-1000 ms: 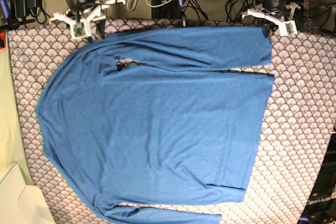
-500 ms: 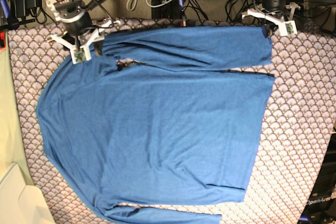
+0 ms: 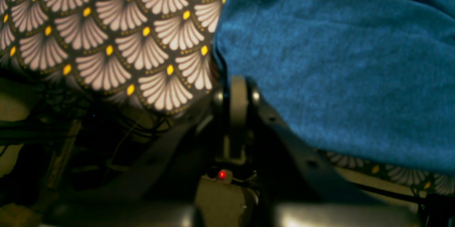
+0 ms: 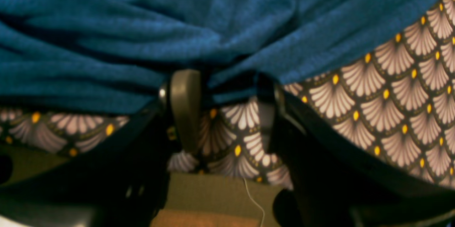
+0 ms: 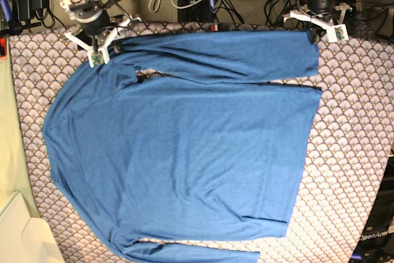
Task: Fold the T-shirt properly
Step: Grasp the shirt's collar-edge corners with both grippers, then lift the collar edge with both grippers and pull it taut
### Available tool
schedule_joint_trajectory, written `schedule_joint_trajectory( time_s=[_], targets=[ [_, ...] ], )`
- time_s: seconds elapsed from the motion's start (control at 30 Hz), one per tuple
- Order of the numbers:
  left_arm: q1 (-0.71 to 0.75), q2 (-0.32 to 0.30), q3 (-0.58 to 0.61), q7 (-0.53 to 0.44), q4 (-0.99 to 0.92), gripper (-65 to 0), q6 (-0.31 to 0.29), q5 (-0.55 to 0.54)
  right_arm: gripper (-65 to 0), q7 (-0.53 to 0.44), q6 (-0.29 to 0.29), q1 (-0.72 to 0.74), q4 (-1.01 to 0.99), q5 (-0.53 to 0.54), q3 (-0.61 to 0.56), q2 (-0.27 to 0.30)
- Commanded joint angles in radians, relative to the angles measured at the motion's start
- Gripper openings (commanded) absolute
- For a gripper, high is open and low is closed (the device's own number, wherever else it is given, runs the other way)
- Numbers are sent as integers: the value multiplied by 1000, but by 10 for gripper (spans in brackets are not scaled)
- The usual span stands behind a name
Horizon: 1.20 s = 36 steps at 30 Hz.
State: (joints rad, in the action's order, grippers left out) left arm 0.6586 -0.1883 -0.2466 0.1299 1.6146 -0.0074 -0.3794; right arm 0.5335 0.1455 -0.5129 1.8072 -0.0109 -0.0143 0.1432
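**Right arm at the shoulder, left arm holding the cuff**

Fingers first: the right gripper (image 4: 220, 109) has its fingers (image 4: 185, 106) apart, straddling bare patterned cloth, with a bunched blue fold lying right at their tips and nothing gripped. Left gripper (image 3: 236, 92) has its fingers pressed together on the blue edge of the cuff, holding it.

And the T-shirt (image 5: 184, 146) is spread flat across the scallop-patterned cloth (image 5: 351, 152) on the worktop, long axis running side to side in the base view, collar end to that view's left, hem to its right. One sleeve (image 5: 215, 53) is laid along the far edge, cuff towards the left arm.

Right arm looks well placed to grip too, I'd say: the shoulder fabric sits straight ahead of its open fingers.
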Motion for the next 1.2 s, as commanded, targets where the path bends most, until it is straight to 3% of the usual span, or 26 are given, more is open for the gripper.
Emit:
schedule_joint_trajectory(
  time_s=[0.0, 0.27, 0.47, 0.97, 1.17],
  targets=[
    [13, -6, -1, 14, 11, -645, -6, -5, -377, -16, 1, -2, 4, 4, 3, 5],
    [11, -6, -1, 14, 11, -645, -6, -5, -394, -11, 4, -2, -10, 4, -5, 22],
    [11, -6, -1, 14, 11, -645, -6, -5, -650, -5, 4, -3, -10, 4, -2, 34],
    [-3, -9, -35, 18, 128, -645, -3, 4, -650, -5, 4, -13, 107, 4, 1, 34],
    [-66, -1, -112, 170, 189, -645, -4, 0, -650, -5, 4, -2, 131, 4, 1, 34]
  ],
)
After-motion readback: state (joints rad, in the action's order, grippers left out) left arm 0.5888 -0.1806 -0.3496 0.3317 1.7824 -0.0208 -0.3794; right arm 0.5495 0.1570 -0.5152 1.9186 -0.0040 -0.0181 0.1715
